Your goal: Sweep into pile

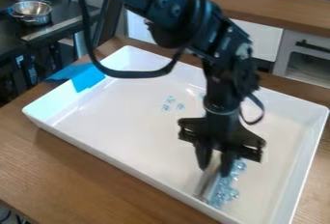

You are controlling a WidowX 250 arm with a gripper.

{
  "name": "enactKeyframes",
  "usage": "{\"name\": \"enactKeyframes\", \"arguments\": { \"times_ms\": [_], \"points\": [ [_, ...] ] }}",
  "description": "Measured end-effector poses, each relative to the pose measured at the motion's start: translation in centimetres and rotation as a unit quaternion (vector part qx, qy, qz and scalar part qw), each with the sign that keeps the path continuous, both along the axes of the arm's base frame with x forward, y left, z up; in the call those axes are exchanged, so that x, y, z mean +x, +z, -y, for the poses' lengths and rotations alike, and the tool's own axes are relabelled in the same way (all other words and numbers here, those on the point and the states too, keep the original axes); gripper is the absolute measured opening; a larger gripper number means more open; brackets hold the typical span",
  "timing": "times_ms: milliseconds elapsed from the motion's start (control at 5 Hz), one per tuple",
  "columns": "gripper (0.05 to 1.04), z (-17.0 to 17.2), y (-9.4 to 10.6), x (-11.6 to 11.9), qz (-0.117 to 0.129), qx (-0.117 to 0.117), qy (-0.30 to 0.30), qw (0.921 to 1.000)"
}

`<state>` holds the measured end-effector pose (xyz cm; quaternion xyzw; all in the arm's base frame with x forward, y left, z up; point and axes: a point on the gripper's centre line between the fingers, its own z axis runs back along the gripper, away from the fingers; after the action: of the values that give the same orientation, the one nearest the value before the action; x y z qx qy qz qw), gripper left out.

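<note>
The gathering seemed well along: most of the clear bluish pieces lay in a loose strip near the tray's near wall, just beside the grey sweeping tool, while a few loose pieces sat well apart, toward the middle of the white tray. The next move likely called for lifting the tool clear of the strip, setting it down beyond those strays and drawing them in without scattering the rest. The black arm came in from the top edge, bent at its joints, and its wrist dropped almost straight down. The pincer pointed at the tray floor, its fingers a little apart and apparently closed on the tool, which slanted down between them.
</note>
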<state>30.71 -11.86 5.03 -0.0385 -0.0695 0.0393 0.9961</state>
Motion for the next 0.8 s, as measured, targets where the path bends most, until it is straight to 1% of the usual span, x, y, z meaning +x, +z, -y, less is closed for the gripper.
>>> {"name": "enactKeyframes", "arguments": {
  "times_ms": [400, 600, 800],
  "points": [
    [0.336, 2.8, 0.0, 0.0, -0.009, -0.001, 0.0, 1.0],
    [0.336, 3.6, 0.7, 0.2, -0.015, -0.009, -0.002, 0.9999],
    [0.336, 2.0, 1.0, 0.9, -0.022, -0.015, 0.003, 0.9996]
  ]
}}
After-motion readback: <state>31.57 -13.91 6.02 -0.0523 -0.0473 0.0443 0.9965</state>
